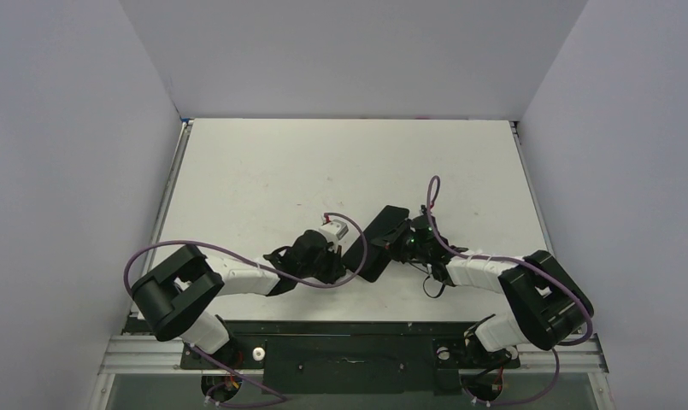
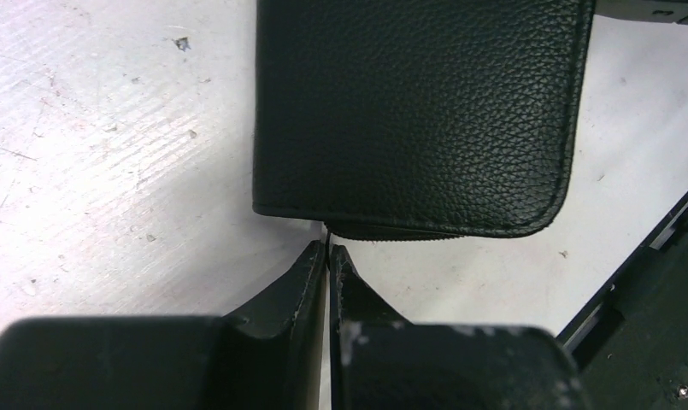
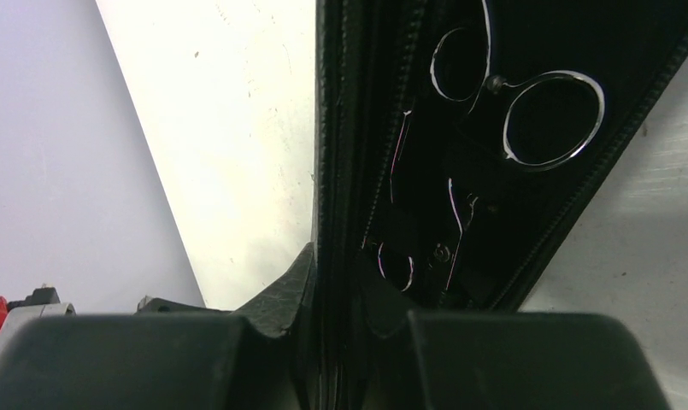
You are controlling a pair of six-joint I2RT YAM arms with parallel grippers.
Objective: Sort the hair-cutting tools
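The black zip case (image 1: 383,229) lies mid-table, partly open. My right gripper (image 1: 397,246) is shut on the edge of its raised flap (image 3: 336,128), seen edge-on between the fingertips (image 3: 340,273). Inside the open case the silver scissors (image 3: 494,83) show their two finger rings, with another thin metal tool (image 3: 460,213) below them. My left gripper (image 1: 344,265) is at the case's near corner. Its fingertips (image 2: 327,249) are shut on a thin dark zip pull coming off the case (image 2: 417,111). The black comb is not in view.
The white table (image 1: 263,179) stretches to the far wall, with grey walls on both sides. The black base rail (image 2: 656,282) runs along the near edge, close behind the left gripper. Purple cables loop over both arms.
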